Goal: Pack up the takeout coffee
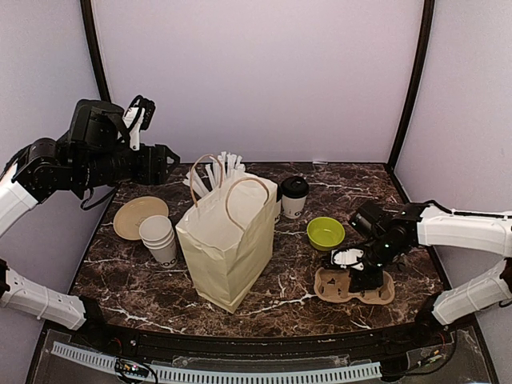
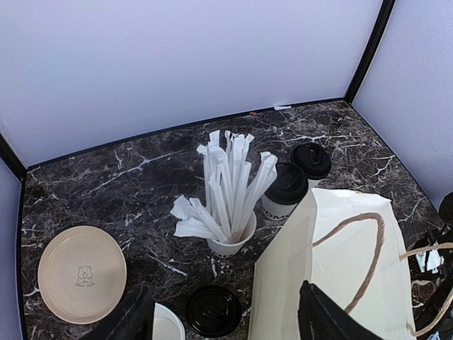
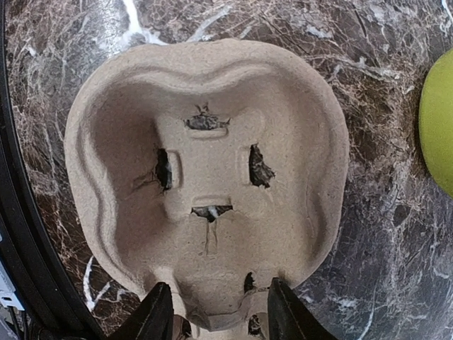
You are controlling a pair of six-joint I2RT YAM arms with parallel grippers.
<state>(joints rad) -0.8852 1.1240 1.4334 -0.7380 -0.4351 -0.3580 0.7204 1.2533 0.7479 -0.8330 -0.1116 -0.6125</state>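
We're looking down on a dark brown marbled tabletop (image 1: 280, 306) streaked with white veins, boxed in by pale lavender walls (image 1: 256, 80) with black posts (image 1: 410, 80) in the back corners.

Centre stage, a cream paper bag (image 1: 228, 244) stands upright with its mouth open and its brown handles up. Right behind it are the two takeout coffees (image 2: 287, 188), black-lidded and side by side on the marble, outside the bag and next to the white cup of straws (image 2: 230, 244).

Over on the left lie a tan plate (image 1: 140, 216) and a stack of lidless cups (image 1: 160, 238). Beside that stack the left wrist view picks up a round black lid (image 2: 214, 310); whether a cup sits under it, we cannot tell.

The left gripper (image 2: 223, 322) hangs high above the table, its fingers (image 2: 325, 315) spread wide with nothing between them.

To the right, past the green bowl (image 1: 326, 232), a pulp carrier (image 3: 205, 177) lies flat near the front edge. The right gripper (image 3: 216, 319) is low over its middle, with fingers (image 3: 152, 315) on either side of the central ridge. We cannot tell whether they are pinching it.
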